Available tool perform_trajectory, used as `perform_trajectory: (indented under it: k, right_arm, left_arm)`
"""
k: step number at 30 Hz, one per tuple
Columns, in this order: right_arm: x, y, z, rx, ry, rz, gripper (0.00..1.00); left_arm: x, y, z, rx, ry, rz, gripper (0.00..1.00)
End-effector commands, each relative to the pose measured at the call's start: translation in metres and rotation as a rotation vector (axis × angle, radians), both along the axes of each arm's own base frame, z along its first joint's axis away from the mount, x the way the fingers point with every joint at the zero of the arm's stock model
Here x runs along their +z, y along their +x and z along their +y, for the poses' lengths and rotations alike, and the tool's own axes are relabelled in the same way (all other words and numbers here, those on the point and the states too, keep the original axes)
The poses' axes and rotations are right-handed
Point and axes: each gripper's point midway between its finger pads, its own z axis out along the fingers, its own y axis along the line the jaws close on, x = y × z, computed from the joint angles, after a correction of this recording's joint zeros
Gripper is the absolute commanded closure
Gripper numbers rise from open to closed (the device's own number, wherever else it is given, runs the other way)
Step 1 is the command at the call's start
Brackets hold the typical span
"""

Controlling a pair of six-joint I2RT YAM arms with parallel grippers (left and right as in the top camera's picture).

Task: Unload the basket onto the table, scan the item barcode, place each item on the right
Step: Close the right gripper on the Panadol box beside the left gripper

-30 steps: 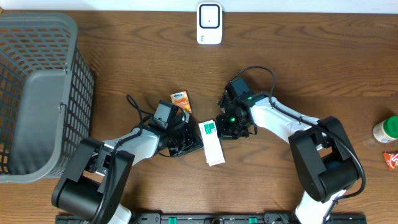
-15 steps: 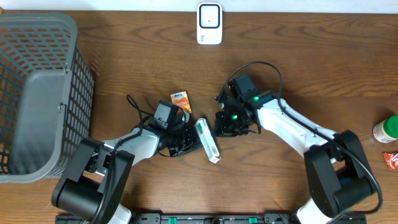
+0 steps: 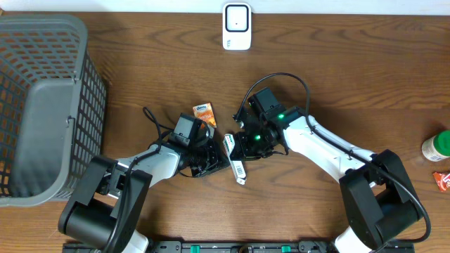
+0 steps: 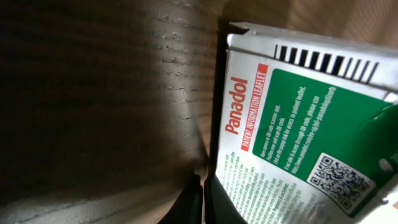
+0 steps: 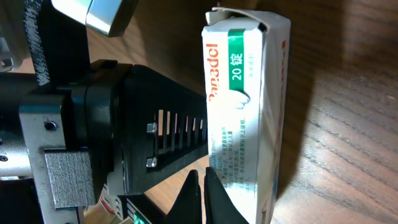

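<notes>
Grained brown wood table [image 3: 140, 70] carries a rectangular cardboard Panadol box [image 3: 238, 169].

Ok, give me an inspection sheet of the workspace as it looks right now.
Surface: brown wood table.
Job's things: box on edge between the grippers; scanner at far edge.
Clutter: basket, sachet, bottle, packet.
Grippers: left gripper shut; right gripper shut; each beside the box.
Cables: left cable and right cable, black loops.
Surroundings: nothing seen.
</notes>
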Motion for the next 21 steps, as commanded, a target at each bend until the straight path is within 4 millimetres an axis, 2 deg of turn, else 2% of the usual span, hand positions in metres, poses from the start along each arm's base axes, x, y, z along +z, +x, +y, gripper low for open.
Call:
perform_trajectory:
  k: [1,8,14,15,16,18,21]
  right_arm:
    - [0.001,-0.001,0.0,0.011,-0.001,-0.016,0.99]
    - [0.003,-0.003,-0.001,0.039,0.0,-0.029,0.97]
    - [0.025,-0.003,-0.009,0.031,-0.017,-0.089,0.78]
    - [0.032,-0.002,-0.011,0.027,-0.017,-0.116,0.69]
    - [0.038,-0.001,-0.013,0.021,-0.021,-0.141,0.54]
    - [0.051,0.002,-0.022,-0.012,-0.052,-0.19,0.39]
    - [0.058,0.004,-0.035,-0.044,-0.114,-0.234,0.35]
  left_arm:
    - [-0.052,-0.025,0.036,0.049,0.222,0.093,0.93]
    - [-0.053,-0.025,0.037,0.05,0.226,0.092,0.92]
    - [-0.053,-0.025,0.037,0.051,0.229,0.09,0.92]
    - [-0.053,-0.025,0.037,0.051,0.229,0.091,0.93]
    - [-0.053,-0.025,0.037,0.051,0.229,0.09,0.93]
    - [-0.053,-0.025,0.037,0.051,0.229,0.091,0.93]
    - [-0.053,-0.025,0.037,0.051,0.229,0.091,0.93]
